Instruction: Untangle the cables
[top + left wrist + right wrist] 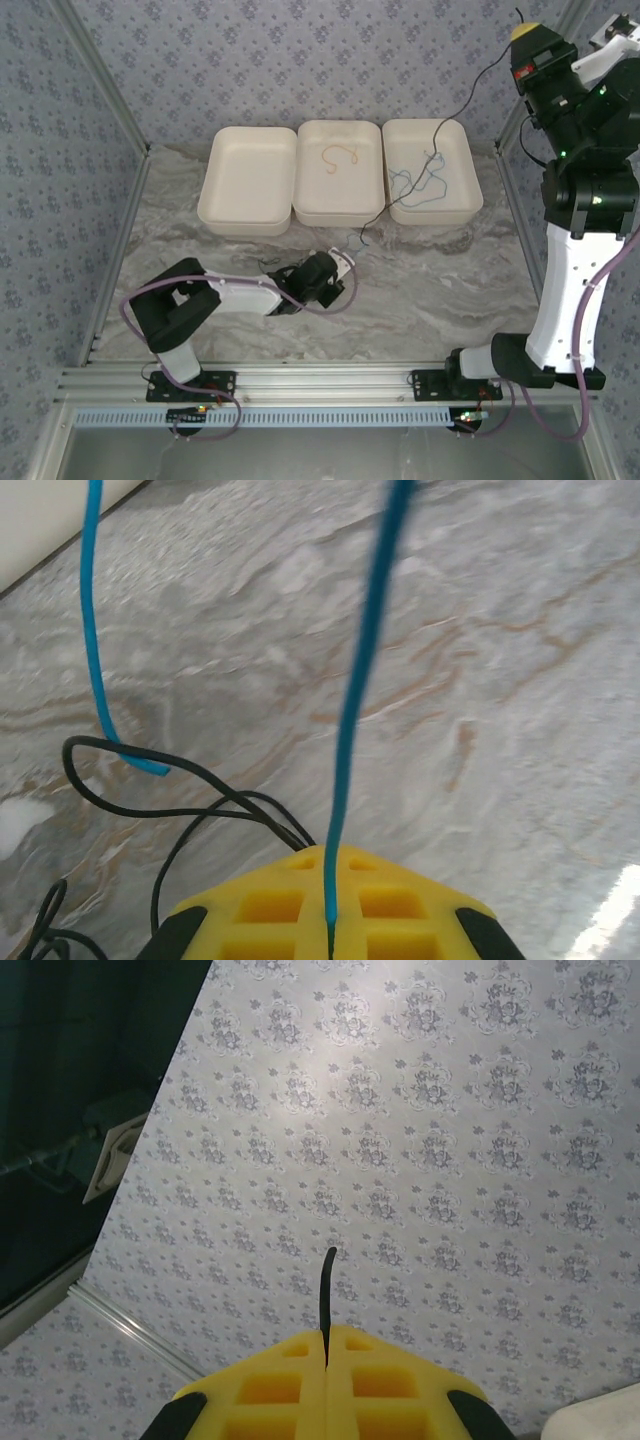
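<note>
The left gripper (330,885) is pinched shut on a blue cable (362,670), which runs straight ahead of it over the marbled surface (500,680). Black cable loops (150,810) lie just to its left. The right gripper (327,1345) is clamped on a black cable (326,1285), whose short end pokes out ahead. The rest seems to trail below it toward the trays (247,228).

In the left wrist view the blue cable (352,710) is cut off by the top edge at two places and is blurred there. The black cables (190,810) are cut off at the lower left. In the right wrist view a black cable (326,1290) is hidden below its tip between the pads (270,1385), and a tray (600,1415) is cut off at the corner. From above, the strands (272,268) by the left gripper (345,268) are small but can be told apart.
</note>
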